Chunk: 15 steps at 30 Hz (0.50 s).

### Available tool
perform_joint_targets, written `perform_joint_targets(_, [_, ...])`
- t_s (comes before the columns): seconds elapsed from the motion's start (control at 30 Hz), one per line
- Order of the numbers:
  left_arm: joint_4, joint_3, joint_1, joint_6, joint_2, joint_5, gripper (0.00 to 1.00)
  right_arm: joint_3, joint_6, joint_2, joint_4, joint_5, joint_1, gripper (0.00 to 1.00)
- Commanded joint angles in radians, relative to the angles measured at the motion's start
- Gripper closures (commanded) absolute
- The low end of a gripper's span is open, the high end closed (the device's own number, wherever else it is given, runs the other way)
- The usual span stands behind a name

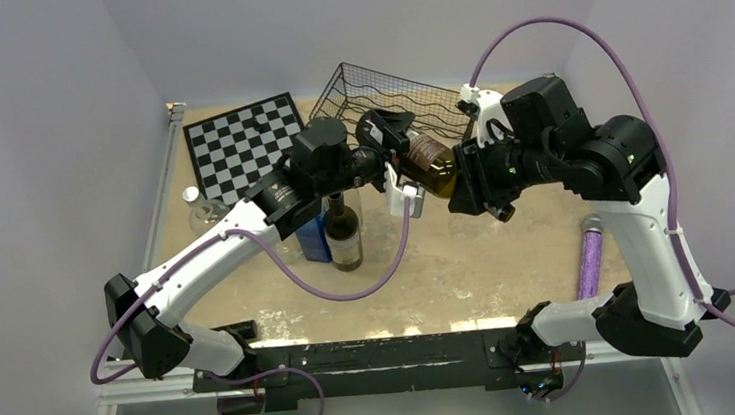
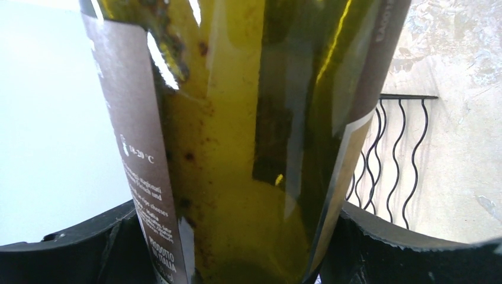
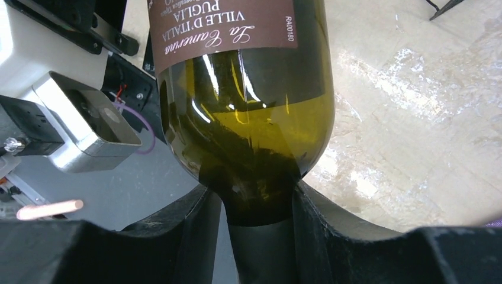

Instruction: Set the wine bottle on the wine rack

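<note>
Your arms reach in from both sides and meet above the bench (image 1: 508, 255). Your left hand (image 1: 395, 160) is clamped on the body of the wine bottle (image 1: 432, 162) and your right hand (image 1: 469, 173) on its neck. The bottle lies sideways in the air, near the wine rack (image 1: 403, 89).

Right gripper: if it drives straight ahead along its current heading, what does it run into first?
Probably the left gripper: the right gripper points along the wine bottle it holds by the neck, and the left one clamps the body just ahead. Depth is unclear.
</note>
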Motion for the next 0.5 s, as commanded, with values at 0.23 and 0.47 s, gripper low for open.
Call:
perform_joint_targets(0.23, [0.174, 0.043, -0.008, -0.081, -0.049, 0.003, 1.00, -0.042, 0.039, -0.021, 0.011, -0.015, -0.005, 0.74])
perform_joint_targets(0.47, [0.175, 0.056, -0.008, -0.085, -0.034, -0.014, 1.00, -0.053, 0.045, -0.031, 0.018, -0.020, -0.005, 0.61])
